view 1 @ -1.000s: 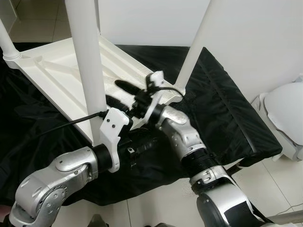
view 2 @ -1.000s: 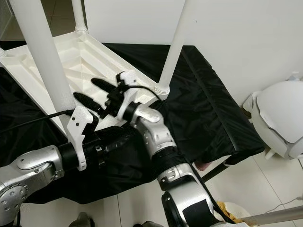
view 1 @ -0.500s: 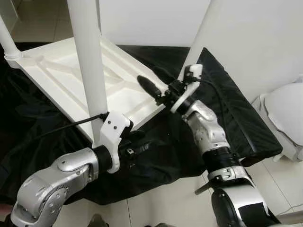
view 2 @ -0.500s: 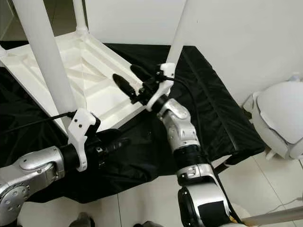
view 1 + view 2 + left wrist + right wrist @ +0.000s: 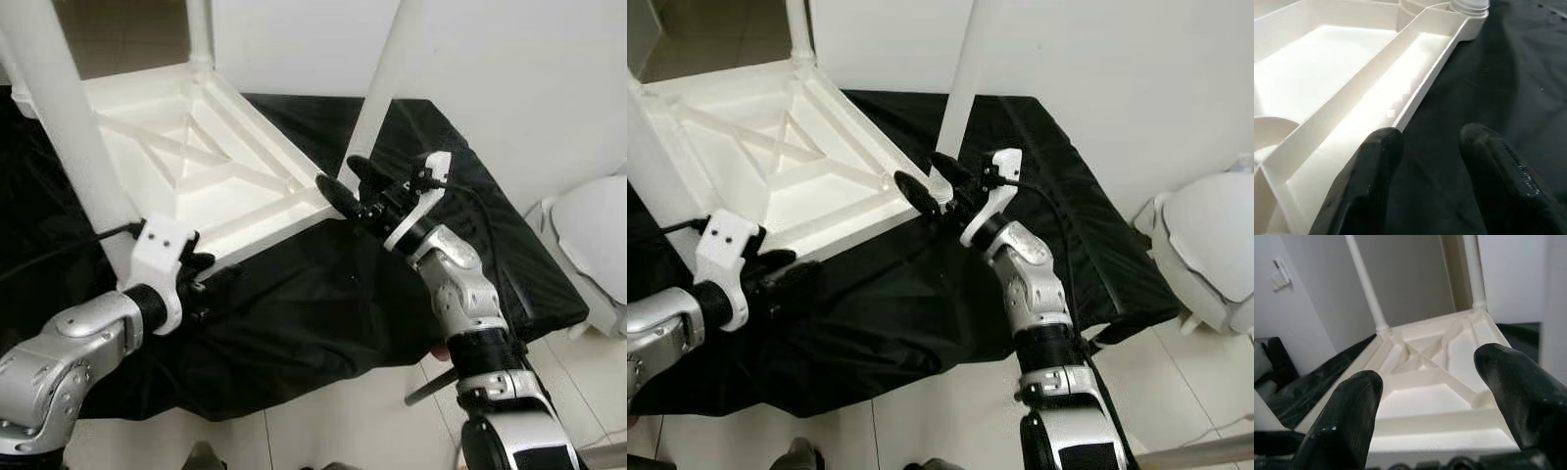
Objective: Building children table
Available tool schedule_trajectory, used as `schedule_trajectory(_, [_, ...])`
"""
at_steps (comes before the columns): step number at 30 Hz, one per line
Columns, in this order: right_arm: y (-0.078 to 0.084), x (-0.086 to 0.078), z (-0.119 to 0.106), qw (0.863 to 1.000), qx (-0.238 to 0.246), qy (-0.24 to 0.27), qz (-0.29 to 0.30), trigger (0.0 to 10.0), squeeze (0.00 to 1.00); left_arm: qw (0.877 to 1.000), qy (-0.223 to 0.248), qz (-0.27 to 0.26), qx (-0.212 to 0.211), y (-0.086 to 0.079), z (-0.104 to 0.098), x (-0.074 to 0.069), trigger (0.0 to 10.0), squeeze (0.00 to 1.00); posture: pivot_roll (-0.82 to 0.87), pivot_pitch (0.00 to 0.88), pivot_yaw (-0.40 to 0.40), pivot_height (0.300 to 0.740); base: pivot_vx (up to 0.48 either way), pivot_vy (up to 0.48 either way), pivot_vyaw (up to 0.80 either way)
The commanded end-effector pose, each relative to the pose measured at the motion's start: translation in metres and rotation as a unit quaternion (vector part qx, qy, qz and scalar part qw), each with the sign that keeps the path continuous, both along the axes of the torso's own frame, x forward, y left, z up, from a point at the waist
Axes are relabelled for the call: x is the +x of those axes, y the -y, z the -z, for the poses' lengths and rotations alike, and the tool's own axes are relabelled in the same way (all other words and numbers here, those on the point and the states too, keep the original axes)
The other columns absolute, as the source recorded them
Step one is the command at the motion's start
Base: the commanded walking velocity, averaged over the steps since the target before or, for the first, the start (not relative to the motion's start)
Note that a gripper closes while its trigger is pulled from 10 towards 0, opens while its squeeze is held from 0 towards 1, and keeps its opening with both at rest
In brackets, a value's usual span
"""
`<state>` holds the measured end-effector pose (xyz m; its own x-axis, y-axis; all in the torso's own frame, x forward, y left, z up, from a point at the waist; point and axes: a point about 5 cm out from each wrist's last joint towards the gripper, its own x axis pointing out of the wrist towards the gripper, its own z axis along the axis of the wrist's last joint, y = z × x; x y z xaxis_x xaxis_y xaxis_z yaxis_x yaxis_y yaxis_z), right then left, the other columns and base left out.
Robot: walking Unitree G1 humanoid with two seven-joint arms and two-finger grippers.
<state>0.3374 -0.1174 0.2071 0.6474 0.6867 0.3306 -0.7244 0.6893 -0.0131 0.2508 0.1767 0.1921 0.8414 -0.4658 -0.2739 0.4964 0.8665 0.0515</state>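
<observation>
My left gripper (image 5: 211, 279), fingers spread, hovers at the near rim of the upturned table (image 5: 186, 162) lying on black cloth (image 5: 323, 313). My right gripper (image 5: 343, 186), also spread, nears its right corner leg (image 5: 382, 88). Looks light, stiff, slippery; I'd grip rims.

Bright, even indoor lighting; head views sharp. Strong glare on white table underside (image 5: 1352, 93) just beside left gripper (image 5: 1425, 161), detail washed out. Near fingertips (image 5: 1342, 421) soft, possibly out of focus. Black cloth (image 5: 323, 313) dark, folds barely legible.
</observation>
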Motion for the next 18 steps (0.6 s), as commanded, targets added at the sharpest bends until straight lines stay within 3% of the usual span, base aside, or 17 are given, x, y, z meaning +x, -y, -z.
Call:
schedule_trajectory(1, [0.009, -0.002, 0.003, 1.000, -0.012, -0.005, 0.015, 10.0, 0.00, 1.000, 0.008, -0.022, 0.013, -0.005, -0.001, 0.002, 10.0, 0.00, 0.08, 0.091, -0.114, 0.740, 0.000, 0.000, 0.00])
schedule_trajectory(10, [0.034, -0.008, 0.024, 0.994, -0.053, -0.029, 0.087, 10.0, 0.00, 1.000, 0.008, -0.009, 0.013, -0.004, -0.001, 0.001, 10.0, 0.00, 0.08, 0.098, -0.110, 0.740, 0.000, 0.000, 0.00])
schedule_trajectory(12, [0.051, -0.004, 0.031, 0.986, -0.047, -0.045, 0.153, 10.0, 0.00, 1.000, 0.011, 0.024, -0.005, 0.010, -0.002, -0.002, 10.0, 0.00, 0.07, 0.098, -0.102, 0.740, 0.000, 0.000, 0.00])
schedule_trajectory(14, [0.051, -0.004, 0.031, 0.986, -0.047, -0.045, 0.153, 10.0, 0.00, 1.000, 0.011, 0.024, -0.005, 0.010, -0.002, -0.002, 10.0, 0.00, 0.07, 0.098, -0.102, 0.740, 0.000, 0.000, 0.00])
schedule_trajectory(17, [0.067, 0.007, 0.031, 0.978, -0.048, -0.050, 0.195, 10.0, 0.00, 0.995, 0.003, 0.088, -0.038, 0.040, 0.000, -0.006, 10.0, 0.00, 0.06, 0.095, -0.095, 0.740, 0.000, 0.000, 0.00])
schedule_trajectory(18, [0.067, 0.007, 0.031, 0.978, -0.048, -0.050, 0.195, 10.0, 0.00, 0.995, 0.003, 0.088, -0.038, 0.040, 0.000, -0.006, 10.0, 0.00, 0.06, 0.095, -0.095, 0.740, 0.000, 0.000, 0.00])
